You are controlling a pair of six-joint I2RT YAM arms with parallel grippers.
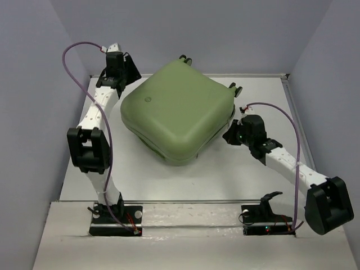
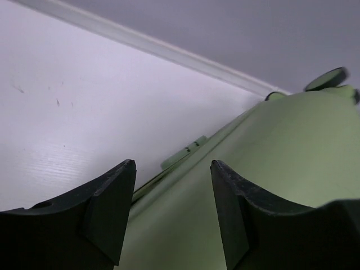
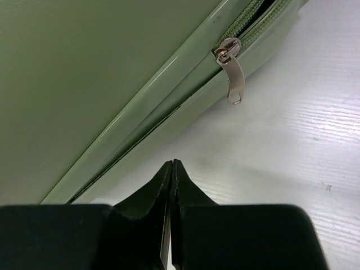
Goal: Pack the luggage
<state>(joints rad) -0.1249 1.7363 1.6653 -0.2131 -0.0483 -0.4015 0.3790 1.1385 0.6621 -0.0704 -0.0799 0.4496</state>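
Observation:
The luggage [image 1: 177,109], a pale sage-green hard-shell suitcase, lies closed on the table with its black wheels at the far side. My left gripper [image 1: 125,72] is open at its far-left corner; in the left wrist view its fingers [image 2: 112,214] stand apart over the shell [image 2: 281,157] and nothing is between them. My right gripper [image 1: 229,135] is shut and empty just off the case's right side. In the right wrist view its tips [image 3: 172,164] meet above the table, a little short of the seam, with the silver zipper pull [image 3: 233,76] hanging further along.
White table surface [image 1: 236,174] around the case. Grey walls stand close on the left, back and right. A purple cable [image 1: 84,48] loops above the left arm and another [image 1: 287,121] over the right arm. The arm bases sit at the near edge.

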